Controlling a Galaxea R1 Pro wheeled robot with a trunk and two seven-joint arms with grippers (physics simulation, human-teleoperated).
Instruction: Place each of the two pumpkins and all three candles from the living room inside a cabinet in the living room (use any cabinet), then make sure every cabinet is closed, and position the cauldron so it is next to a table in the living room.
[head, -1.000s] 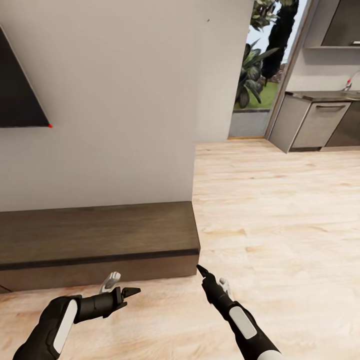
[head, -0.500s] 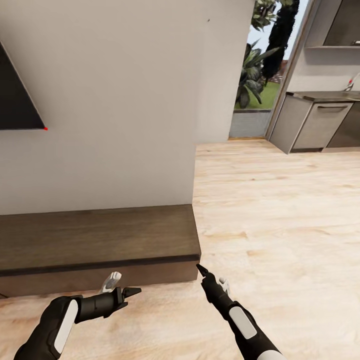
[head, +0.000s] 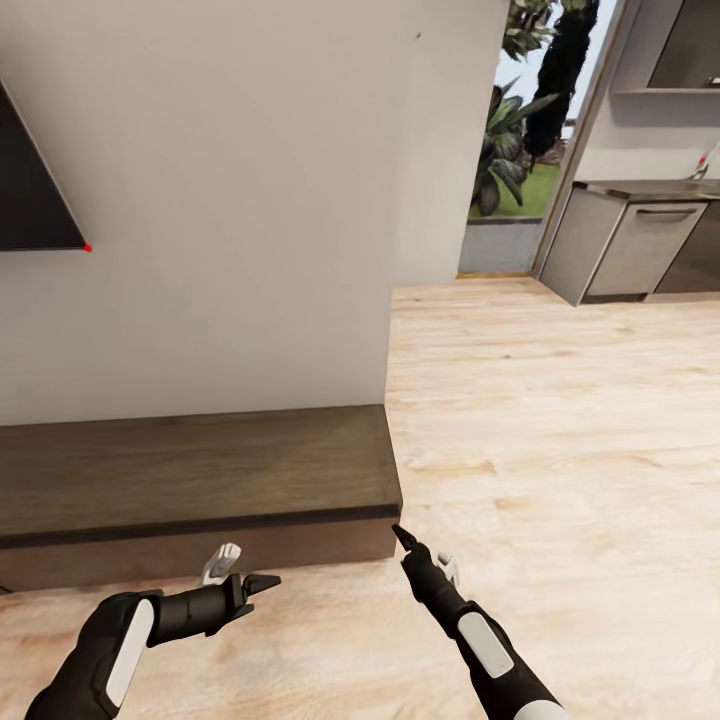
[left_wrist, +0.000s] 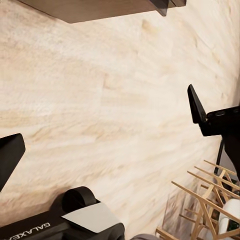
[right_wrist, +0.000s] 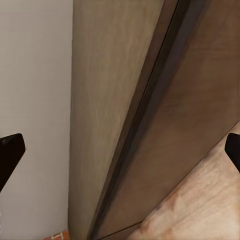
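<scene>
The dark brown cabinet (head: 190, 485) runs along the white wall at lower left, its drawer front shut. Its right end stops near the wall's corner. My left gripper (head: 246, 571) hovers open over the floor just in front of the cabinet. In the left wrist view this left gripper (left_wrist: 102, 130) has its fingers spread wide with nothing between them. My right gripper (head: 422, 552) is open beside the cabinet's right front corner. Seen from its own wrist, the right gripper (right_wrist: 120, 147) faces the cabinet (right_wrist: 150, 115) top and front edge. The pumpkins, candles, cauldron and table are out of view.
A black TV (head: 30, 180) hangs on the wall above the cabinet. Pale wood floor (head: 560, 430) stretches to the right toward a doorway with plants (head: 515, 130) and grey kitchen units (head: 635, 245). A slatted wooden rack (left_wrist: 207, 202) stands on the floor near my base.
The head view has shifted slightly, so the TV corner sits a little further left. Both arms hold almost the same pose.
</scene>
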